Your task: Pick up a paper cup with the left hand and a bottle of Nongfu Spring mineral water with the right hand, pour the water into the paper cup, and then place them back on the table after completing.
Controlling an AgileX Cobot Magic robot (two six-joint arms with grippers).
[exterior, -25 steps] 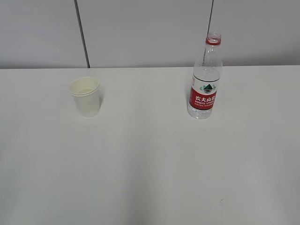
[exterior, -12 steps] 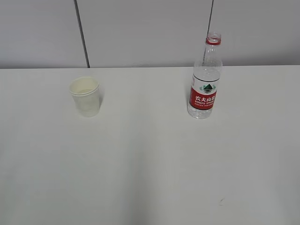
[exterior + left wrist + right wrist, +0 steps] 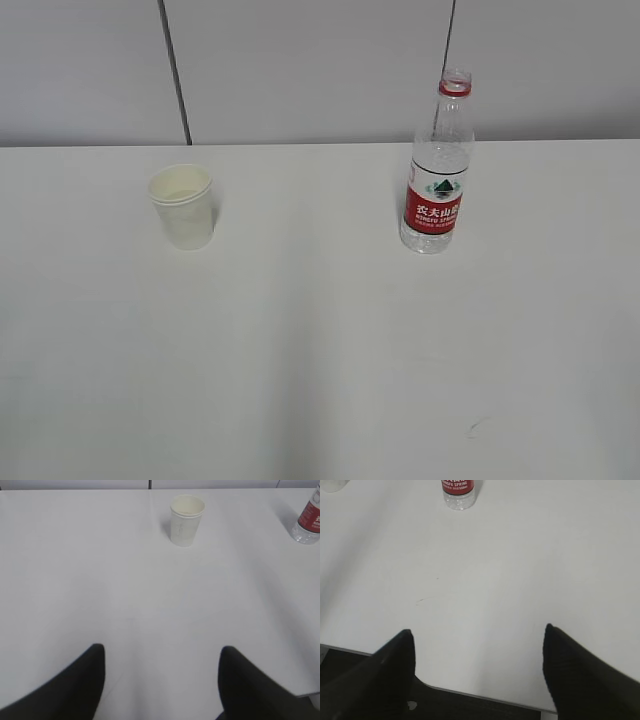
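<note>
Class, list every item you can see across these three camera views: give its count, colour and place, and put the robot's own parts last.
paper cup: one, pale cream-white, upright on the left part of the table, standing free.
water bottle: one, clear plastic with a red label and a red ring at the neck, no cap visible, upright on the right part of the table, apart from the cup.
table: one, plain white, under both items.
wall: pale grey panels with dark seams, behind the table.
left claw: one, black, open, low in the left wrist view, far short of the cup.
right claw: one, black, open, near the table edge, far short of the bottle.
</note>
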